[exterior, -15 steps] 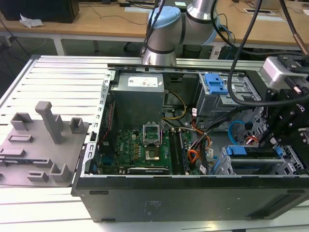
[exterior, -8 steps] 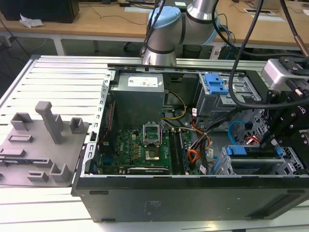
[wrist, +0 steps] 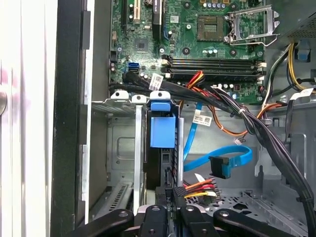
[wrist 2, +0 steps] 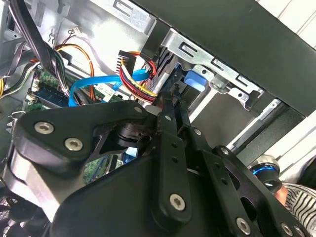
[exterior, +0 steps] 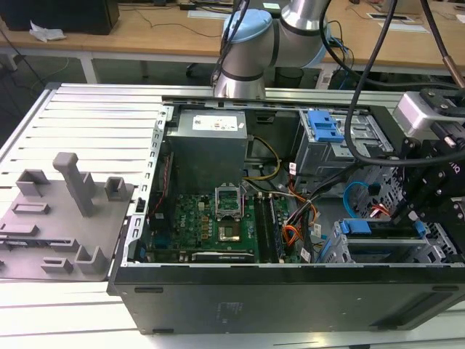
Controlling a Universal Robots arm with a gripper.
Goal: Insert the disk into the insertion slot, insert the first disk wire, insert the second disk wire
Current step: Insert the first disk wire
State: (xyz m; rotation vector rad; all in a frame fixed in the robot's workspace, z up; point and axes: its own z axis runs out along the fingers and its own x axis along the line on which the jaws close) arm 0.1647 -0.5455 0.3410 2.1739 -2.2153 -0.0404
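The disk (wrist: 162, 132), in its blue carrier, sits inside the insertion slot (wrist: 121, 148), the low grey cage by the case's front wall; in the exterior view the disk (exterior: 378, 243) lies at the lower right. My gripper (wrist: 170, 198) is at the disk's rear edge, shut on the black plug of the first disk wire (wrist: 198, 186), a red, yellow and black bundle. The second wrist view has the gripper (wrist 2: 175, 96) pressed against the blue carrier (wrist 2: 195, 79). The second disk wire (wrist: 222, 165), light blue with a black plug, hangs loose beside the disk, apart from it.
A thick black cable bundle (wrist: 256, 128) crosses above the disk toward the motherboard (wrist: 207, 39). An orange cable (wrist: 232, 129) runs under it. The taller cage with the blue latch (exterior: 323, 127) stands behind. A striped sleeve (wrist 2: 302, 202) is close to the case wall.
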